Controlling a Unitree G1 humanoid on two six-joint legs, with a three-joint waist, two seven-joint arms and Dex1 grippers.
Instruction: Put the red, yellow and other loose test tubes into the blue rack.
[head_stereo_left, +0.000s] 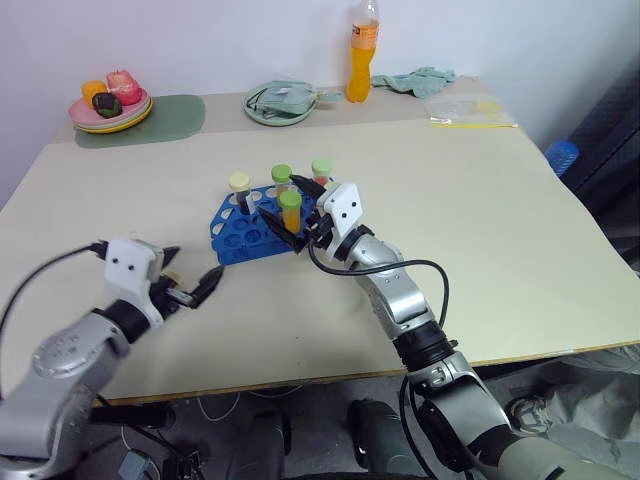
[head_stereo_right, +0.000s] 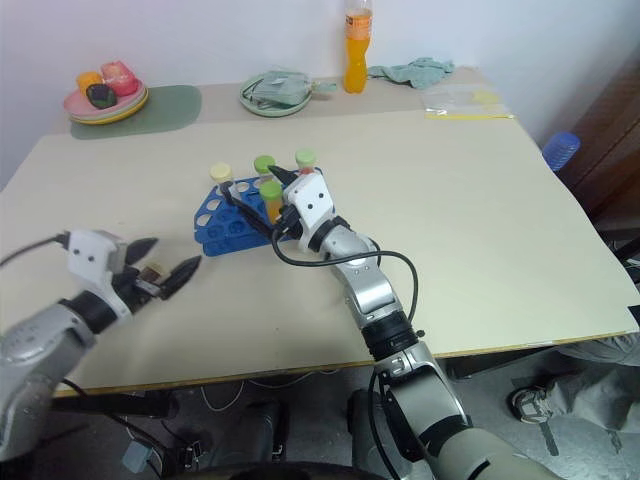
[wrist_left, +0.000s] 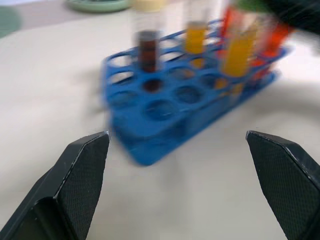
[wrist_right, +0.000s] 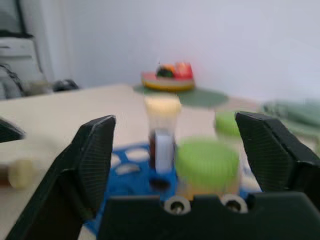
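The blue rack (head_stereo_left: 232, 238) sits mid-table with several capped test tubes upright in it. A dark tube with a pale yellow cap (head_stereo_left: 239, 183) stands at the left, a green-capped one (head_stereo_left: 281, 174) behind, and a red tube with a light green cap (head_stereo_left: 321, 168) at the right. My right gripper (head_stereo_left: 288, 208) is open, its fingers wide on either side of the front yellow-orange tube (wrist_right: 207, 161), which stands in a hole. My left gripper (head_stereo_left: 197, 263) is open and empty, low over the table just left of the rack (wrist_left: 135, 135).
A tall orange drink bottle (head_stereo_left: 363, 50), a round green plate (head_stereo_left: 282, 104) and a crumpled cloth (head_stereo_left: 420, 80) line the far edge. A plate of toy food (head_stereo_left: 110, 106) on a green mat is far left. A clear bag (head_stereo_left: 470, 110) lies far right.
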